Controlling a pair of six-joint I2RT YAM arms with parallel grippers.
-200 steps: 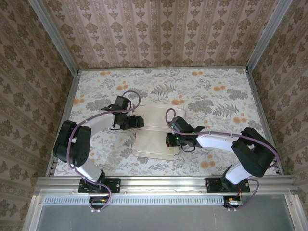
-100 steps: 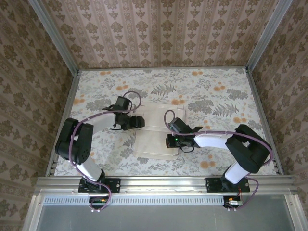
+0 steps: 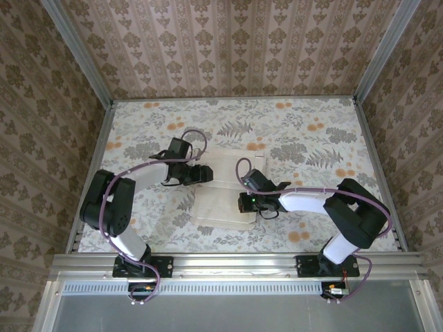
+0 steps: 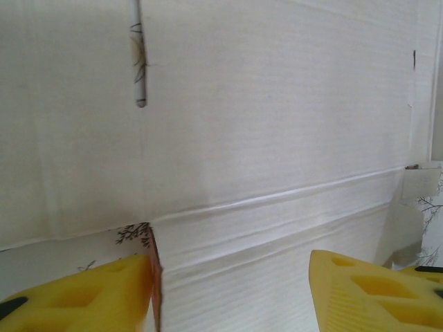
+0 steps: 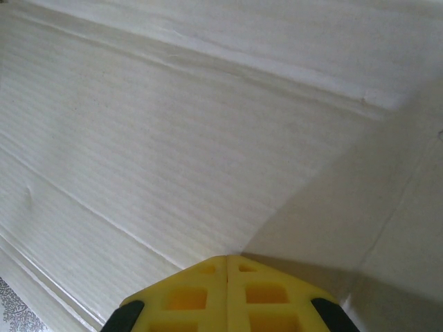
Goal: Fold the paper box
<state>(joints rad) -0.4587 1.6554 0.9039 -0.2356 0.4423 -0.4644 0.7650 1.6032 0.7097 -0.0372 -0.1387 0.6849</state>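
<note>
The paper box [image 3: 225,190] lies opened out on the table's middle, pale inside facing up, creases running across it. My left gripper [image 3: 200,173] is at its left edge. In the left wrist view that gripper [image 4: 232,297] is open over the pale cardboard [image 4: 277,138]. A thin salmon flap edge [image 4: 156,283] stands just inside the left finger [image 4: 83,297]. My right gripper [image 3: 248,201] rests at the box's right side. In the right wrist view its yellow fingers [image 5: 208,297] are shut, tips down on the pale panel [image 5: 173,138], with nothing seen between them.
The table [image 3: 311,138] has a floral cloth and is bounded by metal rails [image 3: 235,261] and patterned walls. Both arm bases sit at the near edge. A narrow slot [image 4: 138,52] in the cardboard shows the cloth beneath.
My left gripper has crept slightly to the right onto the box's left edge. The right gripper has shifted a little and then held still on the panel.
</note>
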